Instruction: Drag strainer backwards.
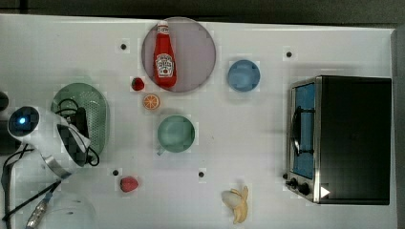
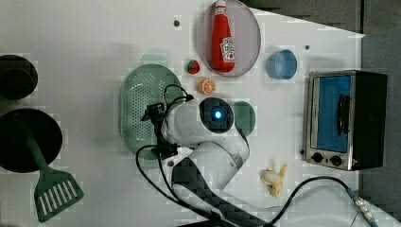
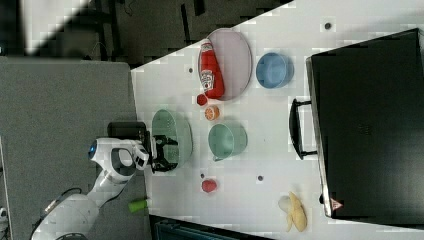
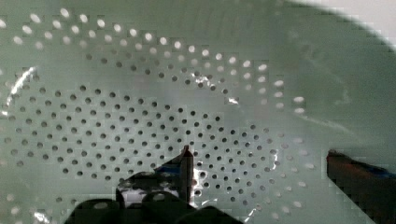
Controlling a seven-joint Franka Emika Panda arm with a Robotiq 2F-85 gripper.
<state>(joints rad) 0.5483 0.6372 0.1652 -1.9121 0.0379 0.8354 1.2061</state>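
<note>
White counter [image 1: 267, 143]. Pale green oval perforated plastic strainer [image 1: 95, 107] sits near the top view's left edge. Claw [image 4: 259, 163] spread wide, inside the strainer bowl, holding nothing. Nearby: round green cup [image 1: 175, 134], orange slice [image 1: 151, 101], two red strawberries [image 1: 138, 84], none touching it.

The white table [image 1: 267, 143] carries the strainer [image 1: 95, 107] directly beneath the hand [image 1: 79, 125]. Near the hand sit a green cup [image 1: 175, 134], an orange slice [image 1: 151, 101] and two strawberries [image 1: 138, 84]; a toaster oven [image 1: 341, 139] stands far off.
</note>
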